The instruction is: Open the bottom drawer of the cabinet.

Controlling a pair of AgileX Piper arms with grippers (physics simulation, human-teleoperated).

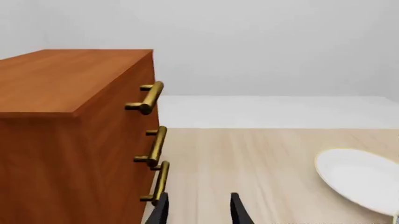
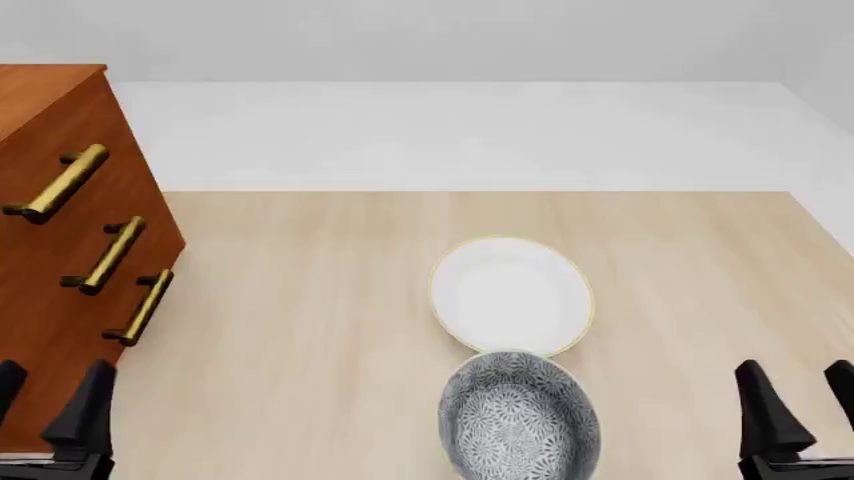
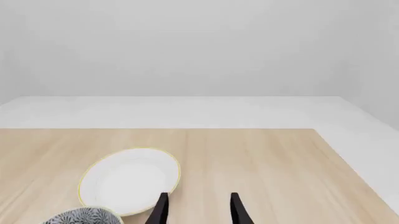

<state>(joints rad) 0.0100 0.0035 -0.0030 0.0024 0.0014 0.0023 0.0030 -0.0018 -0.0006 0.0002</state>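
The cabinet (image 2: pixel 60 290) is a tall reddish-brown wooden chest at the table's left edge, also filling one side of the left wrist view as the cabinet (image 1: pixel 68 126). Its three drawers each carry a brass bar handle. The bottom drawer (image 2: pixel 100 350) has the lowest handle (image 2: pixel 142 308), seen as the handle (image 1: pixel 160 183) in the left wrist view. My left gripper (image 2: pixel 51 405) is open at the near left, just short of the cabinet's front; in its own view the left gripper (image 1: pixel 198 210) sits close beside the lowest handle without holding it. My right gripper (image 2: pixel 798 410) is open and empty at the near right.
A white plate with a thin gold rim (image 2: pixel 513 295) lies mid-table. A grey patterned bowl (image 2: pixel 521 418) sits just in front of it near the table's front edge. Both show in the right wrist view, white plate (image 3: pixel 128 179) and patterned bowl (image 3: pixel 84 217).
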